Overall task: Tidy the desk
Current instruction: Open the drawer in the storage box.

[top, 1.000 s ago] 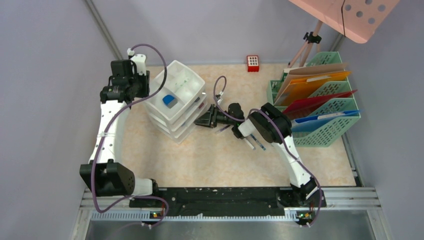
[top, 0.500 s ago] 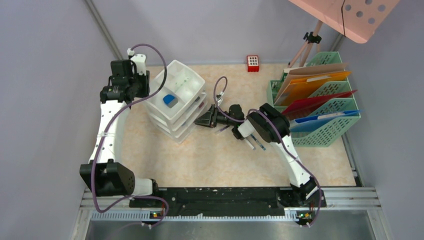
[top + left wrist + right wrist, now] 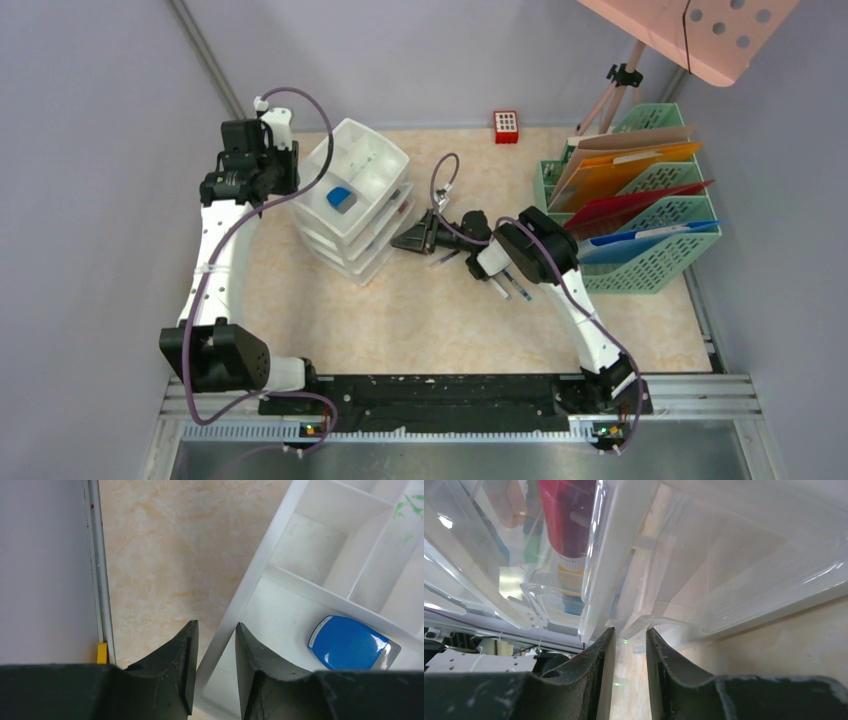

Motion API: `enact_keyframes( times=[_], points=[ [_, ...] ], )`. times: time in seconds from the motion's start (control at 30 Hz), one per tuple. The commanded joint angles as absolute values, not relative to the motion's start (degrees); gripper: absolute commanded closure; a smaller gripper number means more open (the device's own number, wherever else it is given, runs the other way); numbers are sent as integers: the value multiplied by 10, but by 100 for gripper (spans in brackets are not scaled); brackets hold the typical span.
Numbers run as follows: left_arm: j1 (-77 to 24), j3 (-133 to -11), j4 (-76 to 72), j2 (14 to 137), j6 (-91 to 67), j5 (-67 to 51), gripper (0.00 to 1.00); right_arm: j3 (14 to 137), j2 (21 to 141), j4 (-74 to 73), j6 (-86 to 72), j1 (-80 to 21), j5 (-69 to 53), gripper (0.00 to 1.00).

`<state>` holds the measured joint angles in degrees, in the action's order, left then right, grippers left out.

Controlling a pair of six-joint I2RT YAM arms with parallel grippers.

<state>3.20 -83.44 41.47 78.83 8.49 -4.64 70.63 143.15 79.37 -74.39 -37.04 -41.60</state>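
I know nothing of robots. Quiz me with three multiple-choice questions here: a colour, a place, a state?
1. The holed block at the desk's back edge is: A yellow, B red, C black.
2. The blue object lies: A in the top tray of the white drawer unit, B on bare desk, C in a gripper.
3. The left gripper is: A wide open, B holding the blue object, C closed on the tray's rim.
1B: red from above. 2A: the left wrist view shows it there. 3C: the rim sits between its fingers.

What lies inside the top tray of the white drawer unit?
A blue object lies in one compartment of the top tray; neighbouring compartments look empty. The left gripper covers part of its left edge.
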Motion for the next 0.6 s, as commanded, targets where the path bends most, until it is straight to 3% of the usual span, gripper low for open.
enact_keyframes(
  times=[0.0, 0.2, 0.57],
  points=[
    [30, -828, 442, 807, 61, -57, 64, 736, 1423, 908, -755, -370, -432, 73],
    [29, -828, 441, 808, 63, -55, 68, 731, 1420, 918, -765, -366, -436, 73],
    [29, -838, 444, 811, 78, -43, 95, 700, 1408, 940, -773, -353, -433, 74]
  ],
)
